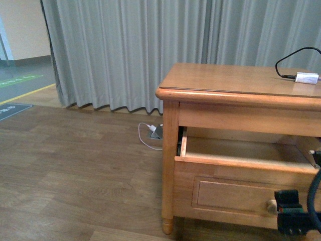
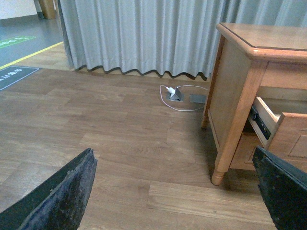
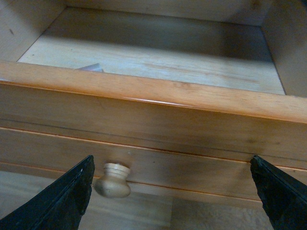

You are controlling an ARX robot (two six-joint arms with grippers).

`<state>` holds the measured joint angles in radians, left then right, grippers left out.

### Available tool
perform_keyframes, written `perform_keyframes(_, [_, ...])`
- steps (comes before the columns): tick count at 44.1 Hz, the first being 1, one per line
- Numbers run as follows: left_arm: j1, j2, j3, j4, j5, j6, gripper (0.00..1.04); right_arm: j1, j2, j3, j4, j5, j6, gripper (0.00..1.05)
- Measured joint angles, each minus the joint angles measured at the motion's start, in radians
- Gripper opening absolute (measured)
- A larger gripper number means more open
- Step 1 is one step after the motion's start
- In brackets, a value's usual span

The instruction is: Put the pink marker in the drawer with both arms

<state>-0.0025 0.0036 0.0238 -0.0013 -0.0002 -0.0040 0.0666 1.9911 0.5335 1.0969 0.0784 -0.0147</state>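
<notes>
Pleated grey fabric curtain [image 1: 125, 50] hanging to a brown wood-plank floor [image 1: 75, 165], which fills the left of the front view. At right stands a honey-brown wooden cabinet [image 1: 235, 80] with a smooth flat top and turned feet. Its wide wooden drawer with a framed panel front [image 1: 225, 193] is pulled out, and the pale bare bottom board is visible in the right wrist view. At the front edge of that board lies a small greyish item [image 3: 89, 67] too indistinct to identify. The pink marker pen cannot be made out in any view, so its position cannot be told. The black left gripper [image 2: 175, 191] hangs over open floor, well to the side of the cabinet; its two fingers [image 2: 67, 196] are spread wide with nothing between them. The black right gripper [image 3: 175, 191] is low in front of the drawer panel; its fingers [image 3: 280, 191] are likewise spread wide and grasp nothing. The small round wooden knob [image 3: 113, 179] lies between them, nearer one finger and touching neither. In the front view this gripper shows as a black block just beside the knob, at the lower right corner. On the far right of the cabinet top rests a white charger block [image 1: 306, 78], its black cable [image 1: 291, 57] looping upward. On the floor near the curtain hem — beside the cabinet's left leg — sits a small grey floor socket [image 1: 156, 131] with a thin white cord [image 1: 144, 138] curling from it.
</notes>
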Motion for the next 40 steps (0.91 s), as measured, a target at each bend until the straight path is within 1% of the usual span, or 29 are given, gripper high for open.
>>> perform_keyframes(9, [0.0, 0.0, 0.0, 0.0, 0.0, 0.0, 0.99, -0.006, 0.119, 0.164, 0.008, 0.072, 0.005, 0.96])
perform_keyframes(15, [0.0, 0.0, 0.0, 0.0, 0.0, 0.0, 0.99, 0.0, 0.196, 0.309, -0.036, 0.099, 0.014, 0.96])
perform_keyframes(27, [0.0, 0.0, 0.0, 0.0, 0.0, 0.0, 0.99, 0.012, 0.29, 0.505, -0.108, 0.111, 0.033, 0.96])
perform_keyframes(33, [0.0, 0.0, 0.0, 0.0, 0.0, 0.0, 0.99, 0.013, 0.323, 0.568, -0.137, 0.116, 0.043, 0.96])
perform_keyframes(40, [0.0, 0.0, 0.0, 0.0, 0.0, 0.0, 0.99, 0.014, 0.338, 0.599, -0.15, 0.114, 0.049, 0.96])
